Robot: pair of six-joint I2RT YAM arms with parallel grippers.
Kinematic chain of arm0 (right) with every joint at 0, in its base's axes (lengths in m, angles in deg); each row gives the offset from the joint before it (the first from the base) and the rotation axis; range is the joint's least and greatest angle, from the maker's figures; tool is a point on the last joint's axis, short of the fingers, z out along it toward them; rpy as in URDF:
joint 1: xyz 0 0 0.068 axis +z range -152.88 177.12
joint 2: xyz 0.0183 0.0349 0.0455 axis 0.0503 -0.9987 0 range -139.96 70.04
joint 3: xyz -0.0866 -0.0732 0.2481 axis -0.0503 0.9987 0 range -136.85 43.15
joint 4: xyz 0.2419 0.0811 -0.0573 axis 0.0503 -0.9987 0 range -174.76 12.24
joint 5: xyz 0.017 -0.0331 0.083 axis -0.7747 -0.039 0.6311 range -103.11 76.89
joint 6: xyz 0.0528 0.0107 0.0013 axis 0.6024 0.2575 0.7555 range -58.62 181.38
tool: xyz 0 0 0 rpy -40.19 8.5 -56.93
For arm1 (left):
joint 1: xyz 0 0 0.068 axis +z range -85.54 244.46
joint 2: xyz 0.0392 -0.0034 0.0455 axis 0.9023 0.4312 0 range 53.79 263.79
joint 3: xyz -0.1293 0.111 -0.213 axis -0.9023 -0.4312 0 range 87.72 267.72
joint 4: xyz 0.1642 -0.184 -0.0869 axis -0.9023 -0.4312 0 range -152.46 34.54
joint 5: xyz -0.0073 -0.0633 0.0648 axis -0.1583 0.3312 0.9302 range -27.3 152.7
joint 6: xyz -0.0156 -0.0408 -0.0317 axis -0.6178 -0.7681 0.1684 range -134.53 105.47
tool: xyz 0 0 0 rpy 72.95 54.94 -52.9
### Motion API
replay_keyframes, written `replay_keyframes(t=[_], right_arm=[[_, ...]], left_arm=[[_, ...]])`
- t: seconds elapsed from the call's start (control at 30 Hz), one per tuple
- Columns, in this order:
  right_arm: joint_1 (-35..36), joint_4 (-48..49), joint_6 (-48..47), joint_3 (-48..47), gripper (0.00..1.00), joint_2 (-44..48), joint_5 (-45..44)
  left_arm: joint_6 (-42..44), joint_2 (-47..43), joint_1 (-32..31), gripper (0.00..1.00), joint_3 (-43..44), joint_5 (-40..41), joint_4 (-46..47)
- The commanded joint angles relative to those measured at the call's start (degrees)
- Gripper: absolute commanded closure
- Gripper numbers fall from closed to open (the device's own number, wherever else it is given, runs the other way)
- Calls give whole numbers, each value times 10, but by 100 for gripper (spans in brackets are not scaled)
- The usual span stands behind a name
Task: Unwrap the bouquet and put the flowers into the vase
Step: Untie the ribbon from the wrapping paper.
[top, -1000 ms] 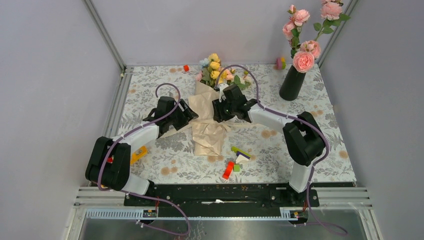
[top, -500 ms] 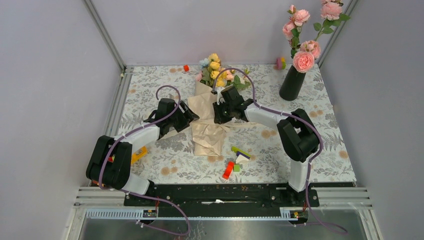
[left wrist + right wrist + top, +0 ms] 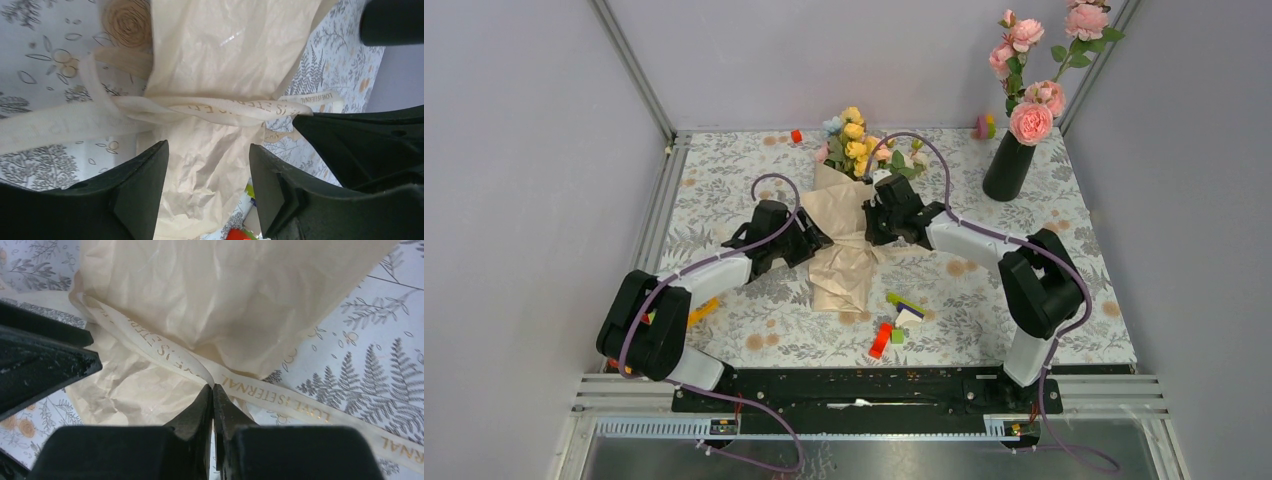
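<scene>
The left pincer (image 3: pixel 207 170) has slid in, open astride the paper (image 3: pixel 215 50) below the ribbon (image 3: pixel 225 107); the right pincer (image 3: pixel 212 390) has shut, tips pinching the ribbon. The bouquet (image 3: pixel 839 275) lies on the counter (image 3: pixel 1035 215), well apart from the vase (image 3: pixel 1009 165). That thin pinch may slip, or pulling may drag the unheld bundle instead of loosening the knot.

Beige bouquet paper (image 3: pixel 839 270); gold-lettered cream ribbon (image 3: pixel 300 407); black vase (image 3: pixel 1009 165).
</scene>
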Motion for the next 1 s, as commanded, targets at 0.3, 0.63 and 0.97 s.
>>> replay_keyframes(t=[0.3,0.63,0.97], right_arm=[[2,18,56,34,96,44,-54],[2,20,55,34,98,46,-52],[1,20,54,33,98,46,-52]], left_arm=[[-53,24,-46,45,12,37,63],[-84,77,-51,54,31,33,104],[-100,91,-52,59,38,49,119]])
